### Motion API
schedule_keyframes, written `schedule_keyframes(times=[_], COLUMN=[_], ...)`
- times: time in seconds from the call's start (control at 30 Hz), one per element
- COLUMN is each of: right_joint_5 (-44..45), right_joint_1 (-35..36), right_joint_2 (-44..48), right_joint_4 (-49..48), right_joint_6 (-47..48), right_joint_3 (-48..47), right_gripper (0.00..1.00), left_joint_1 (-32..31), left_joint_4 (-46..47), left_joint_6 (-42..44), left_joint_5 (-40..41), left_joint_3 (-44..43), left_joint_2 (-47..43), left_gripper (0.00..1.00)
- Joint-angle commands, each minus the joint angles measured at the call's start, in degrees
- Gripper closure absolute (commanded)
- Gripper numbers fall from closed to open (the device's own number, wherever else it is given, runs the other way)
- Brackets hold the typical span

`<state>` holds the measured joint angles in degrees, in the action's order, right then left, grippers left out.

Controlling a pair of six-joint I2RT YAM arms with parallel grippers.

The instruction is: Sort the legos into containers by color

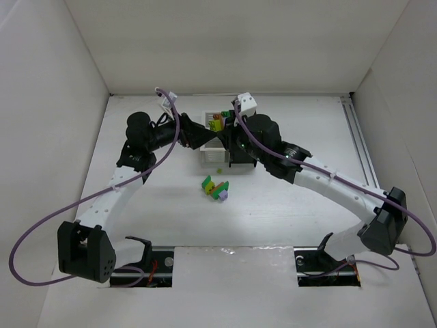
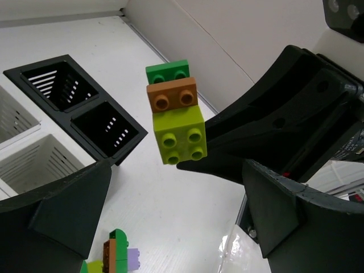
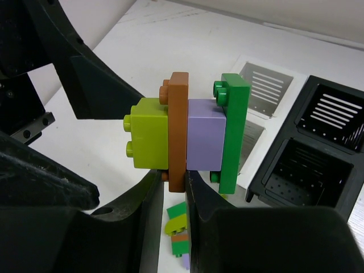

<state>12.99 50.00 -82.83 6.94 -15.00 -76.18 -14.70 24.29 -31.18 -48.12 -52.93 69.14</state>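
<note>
Four-brick stack (image 3: 187,133) in one clamp, above bins (image 2: 69,115).
Pinches stack by brown plate (image 3: 178,131) in right gripper (image 3: 175,176), clenched; brackets lime end (image 2: 179,142) with left gripper (image 2: 173,190), jaws spread wide, touching nothing. Leaves loose pile (image 1: 214,187) at 6 o'clock of bins. Risks yanking whole stack free on a crooked pull, or dropping mixed colours into one bin.

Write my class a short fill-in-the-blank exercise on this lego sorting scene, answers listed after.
The right end effector is shut on a stack of ___ joined legos.
In it, the brick between the orange one and the dark green plate is ___.
The left end effector stands ___.
Two containers are white; the other two are ___.
Answers: four; purple; open; black.
</note>
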Motion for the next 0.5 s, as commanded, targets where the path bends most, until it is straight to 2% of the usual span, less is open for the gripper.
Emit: schedule_keyframes(times=[0.0,0.17,0.47], right_joint_5=[-1.5,-1.5,1.4], right_joint_1=[1.0,1.5,3.1], right_joint_2=[-0.2,-0.8,-1.3], right_joint_4=[-2.5,-2.5,-3.6], right_joint_6=[-0.6,0.0,0.5], right_joint_3=[-3.0,-3.0,-3.5], right_gripper=[1.00,1.00,1.00], left_joint_1=[-0.4,-0.4,-0.4], left_joint_4=[4.3,4.3,4.3], left_joint_6=[-0.5,-0.5,-0.5], left_joint_5=[-2.0,-0.2,-0.2], left_joint_3=[-3.2,-3.8,-3.1], left_joint_2=[-0.4,-0.4,0.6], left_gripper=[0.02,0.03,0.22])
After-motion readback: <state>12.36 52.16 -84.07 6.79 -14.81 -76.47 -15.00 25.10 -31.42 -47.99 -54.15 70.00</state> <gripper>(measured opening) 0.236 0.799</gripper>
